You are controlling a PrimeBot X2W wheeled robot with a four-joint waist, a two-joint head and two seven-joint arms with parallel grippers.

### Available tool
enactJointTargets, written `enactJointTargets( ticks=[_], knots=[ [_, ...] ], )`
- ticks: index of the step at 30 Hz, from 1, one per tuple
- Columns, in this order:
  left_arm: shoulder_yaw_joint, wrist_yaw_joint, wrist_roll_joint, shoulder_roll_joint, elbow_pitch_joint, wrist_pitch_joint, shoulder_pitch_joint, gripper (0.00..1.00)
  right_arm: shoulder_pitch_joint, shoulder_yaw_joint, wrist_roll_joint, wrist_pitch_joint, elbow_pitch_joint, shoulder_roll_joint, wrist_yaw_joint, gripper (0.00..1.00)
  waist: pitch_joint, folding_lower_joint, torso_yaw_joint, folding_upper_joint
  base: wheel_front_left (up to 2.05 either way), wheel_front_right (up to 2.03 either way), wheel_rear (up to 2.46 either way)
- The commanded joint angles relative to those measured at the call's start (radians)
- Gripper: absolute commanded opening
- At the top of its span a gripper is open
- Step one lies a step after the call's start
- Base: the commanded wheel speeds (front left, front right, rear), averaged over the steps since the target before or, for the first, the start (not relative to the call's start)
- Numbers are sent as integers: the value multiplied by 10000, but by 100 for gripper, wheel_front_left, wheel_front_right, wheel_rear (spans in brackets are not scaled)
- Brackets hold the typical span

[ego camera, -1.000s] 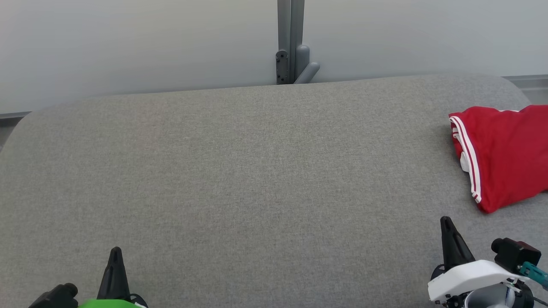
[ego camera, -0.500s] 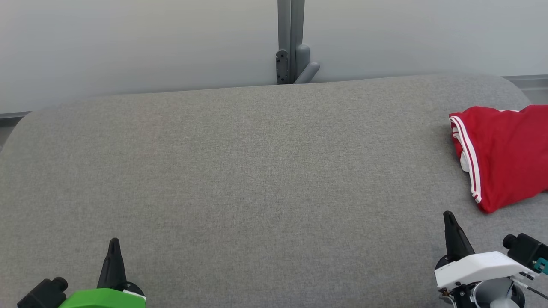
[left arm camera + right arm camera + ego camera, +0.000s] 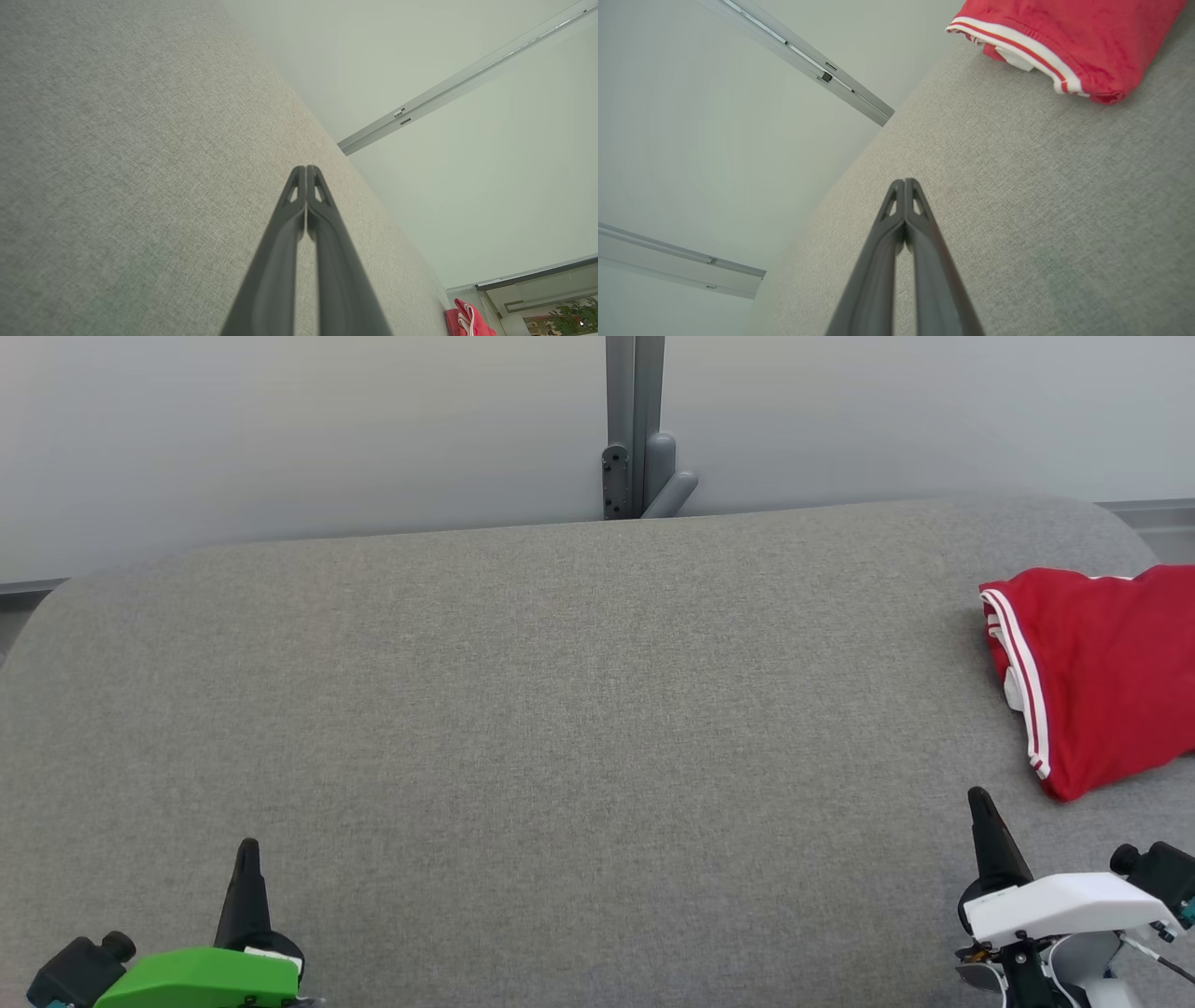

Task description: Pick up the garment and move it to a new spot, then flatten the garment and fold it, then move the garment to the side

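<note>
**Condition.** The red garment with white-striped trim [image 3: 1092, 672] lies folded at the far right of the grey upholstered surface [image 3: 560, 709]. It runs past the right border of the head view, so its full extent cannot be determined. The left gripper [image 3: 247, 847] sits at the near left and the right gripper [image 3: 977, 795] at the near right. Each has its fingers pressed together and holds nothing. The right gripper is near the garment but apart from it, and the left gripper is well apart from it.

**Hazards.**
1. Approaching with the fingers closed is likely to push the cloth along the surface rather than grasp it. The fingers should be parted before contact.
2. The garment lies close to the rounded right end of the surface. A push towards that end could slide it over the edge.
3. The layers are stacked at the striped hem. Pinching only the top layer would probably pull the bundle apart unevenly.
4. The left arm has a long reach to the garment. A one-handed lift risks dragging loose cloth.
</note>
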Motion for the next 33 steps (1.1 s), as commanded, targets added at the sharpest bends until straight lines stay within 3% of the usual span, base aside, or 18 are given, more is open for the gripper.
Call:
enactJointTargets(
  ticks=[1,33],
  knots=[
    [42,-56,-373,72,-99,72,-283,0,-216,-48,412,92,-116,-69,-5,0,0,0,1,16,0,0,0],
    [136,-112,-3445,100,-65,891,-787,0,-536,-205,3917,909,-80,-93,-4,0,4,0,7,25,0,0,0]
  ],
)
